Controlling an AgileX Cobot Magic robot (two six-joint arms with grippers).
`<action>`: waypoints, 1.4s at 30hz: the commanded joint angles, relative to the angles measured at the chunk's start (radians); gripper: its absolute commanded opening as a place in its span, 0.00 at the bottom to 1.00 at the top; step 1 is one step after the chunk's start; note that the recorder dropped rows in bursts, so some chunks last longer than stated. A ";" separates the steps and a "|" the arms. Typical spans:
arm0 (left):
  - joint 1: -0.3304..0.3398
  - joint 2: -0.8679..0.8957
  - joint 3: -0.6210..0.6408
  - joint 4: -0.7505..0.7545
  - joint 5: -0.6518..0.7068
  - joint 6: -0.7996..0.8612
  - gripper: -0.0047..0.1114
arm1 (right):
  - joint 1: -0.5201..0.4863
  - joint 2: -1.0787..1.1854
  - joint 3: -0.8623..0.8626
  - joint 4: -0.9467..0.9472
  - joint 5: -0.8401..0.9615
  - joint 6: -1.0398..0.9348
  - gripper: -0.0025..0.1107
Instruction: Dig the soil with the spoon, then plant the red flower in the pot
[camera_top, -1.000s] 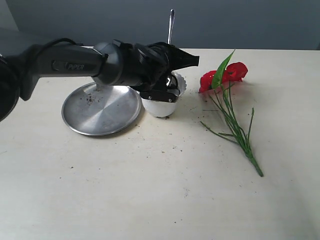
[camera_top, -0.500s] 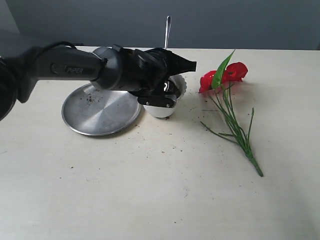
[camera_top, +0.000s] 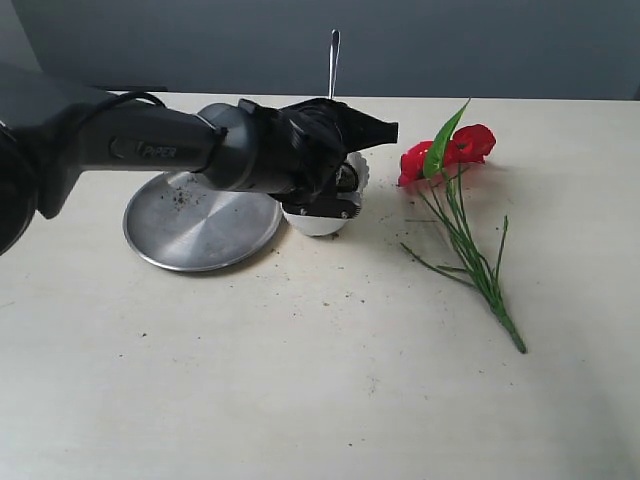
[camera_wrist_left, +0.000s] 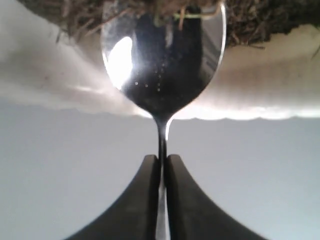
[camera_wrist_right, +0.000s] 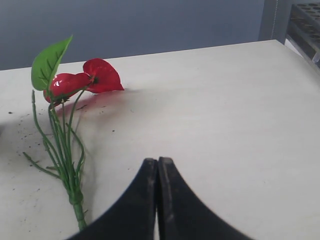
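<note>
The left fingers (camera_wrist_left: 142, 200) and right fingers (camera_wrist_right: 172, 205) are matt black. Between the left pair, the spoon (camera_wrist_left: 162, 60) is mirror-bright steel with a white glare spot; beyond it the soil (camera_wrist_left: 250, 20) is dark brown with pale fibres. The pot (camera_top: 318, 222) is white. The red flower (camera_top: 470, 142) has glossy red petals, a bright green leaf and green stems. The plate (camera_top: 200, 225) is dull silver, the surface (camera_top: 320, 380) cream with dark specks.
</note>
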 joint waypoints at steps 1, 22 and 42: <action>-0.011 -0.044 0.006 -0.010 0.012 -0.010 0.04 | -0.004 -0.004 0.002 -0.001 -0.012 -0.003 0.02; -0.005 -0.059 0.006 0.031 0.060 -0.116 0.04 | -0.004 -0.004 0.002 -0.001 -0.014 -0.003 0.02; -0.005 -0.059 0.006 -0.220 0.278 -0.518 0.04 | -0.004 -0.004 0.002 -0.001 -0.012 -0.003 0.02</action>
